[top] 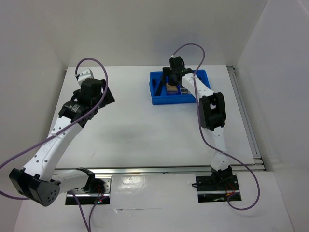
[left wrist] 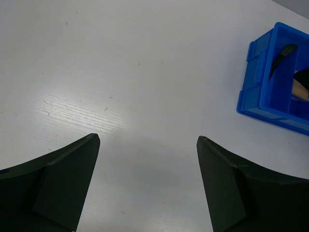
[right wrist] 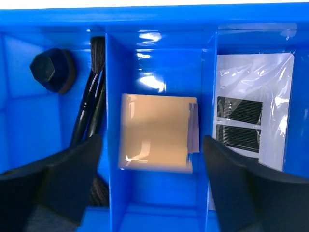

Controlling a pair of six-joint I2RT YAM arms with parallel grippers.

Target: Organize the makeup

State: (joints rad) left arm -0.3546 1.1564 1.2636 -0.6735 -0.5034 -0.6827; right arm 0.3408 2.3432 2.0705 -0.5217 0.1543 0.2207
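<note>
Flanking the sponge (right wrist: 155, 131): blue dividers (right wrist: 112, 96), seemingly brushes (right wrist: 92, 96).

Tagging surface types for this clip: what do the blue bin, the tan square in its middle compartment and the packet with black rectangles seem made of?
Blue bin: hard moulded plastic, glossy, with bright glare on its walls.
Tan square: probably soft sponge, maybe film-wrapped, given the sharp highlights.
Packet: pale card under clear film, going by the wrinkles and reflections.

Both the left hand (left wrist: 147, 145) and right hand (right wrist: 152, 145) have fingers spread.
</note>
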